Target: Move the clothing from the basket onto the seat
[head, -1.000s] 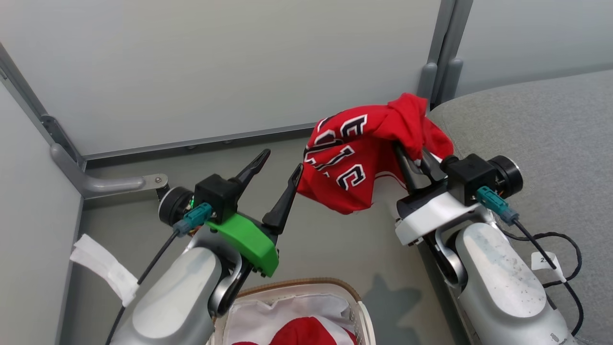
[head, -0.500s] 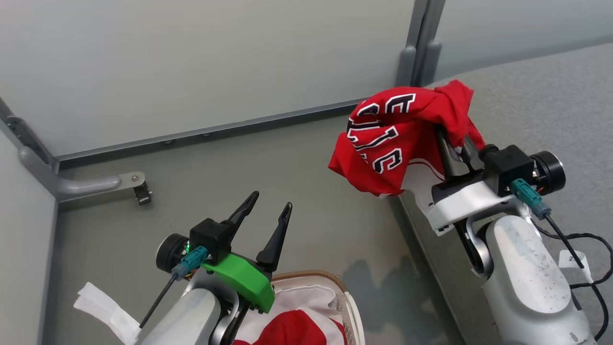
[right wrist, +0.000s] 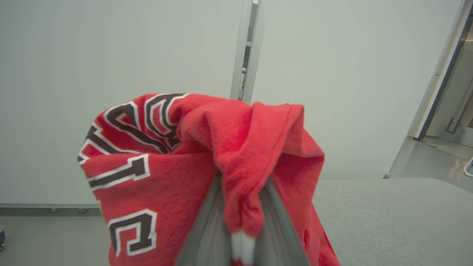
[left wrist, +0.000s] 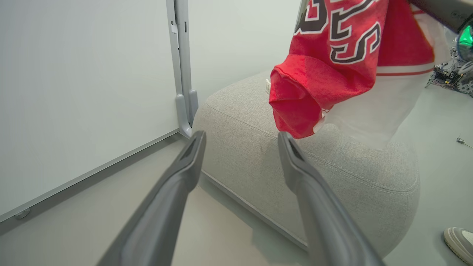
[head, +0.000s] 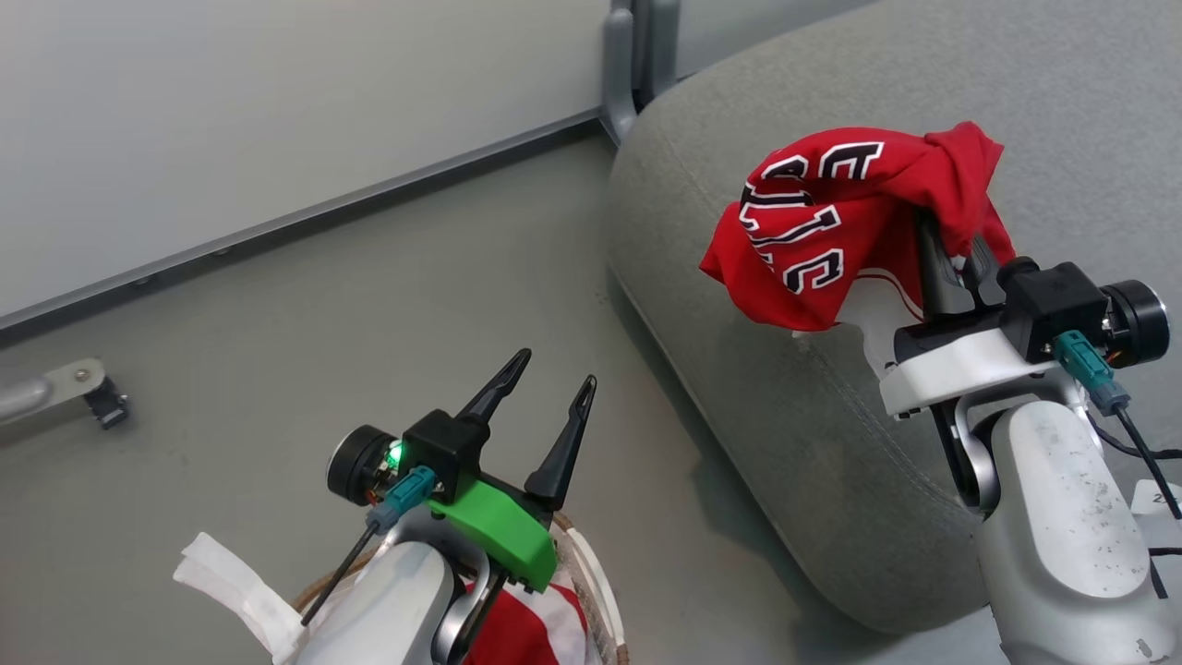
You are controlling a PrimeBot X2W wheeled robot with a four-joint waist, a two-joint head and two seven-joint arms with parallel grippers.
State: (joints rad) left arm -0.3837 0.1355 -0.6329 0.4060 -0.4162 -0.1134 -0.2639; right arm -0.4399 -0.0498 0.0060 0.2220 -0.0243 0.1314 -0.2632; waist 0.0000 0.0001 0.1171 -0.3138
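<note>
The right claw [head: 956,263] is clamped tight on a bunched fold of the red jersey [head: 831,231], which hangs above the grey seat [head: 785,416]. The left claw [head: 554,369] gapes wide, empty, beside the seat, above the basket [head: 596,600].

Even, diffuse overhead light with no glare on the matt wall panels [head: 277,111]. The seat [head: 831,443] throws a soft-edged shadow on the floor [head: 277,323] along its lower edge. The head view is sharp throughout. The wrist views show mild wide-angle stretch at their edges. In the right wrist view, the fingers [right wrist: 207,236] and the nearest jersey [right wrist: 240,155] folds are out of focus.
</note>
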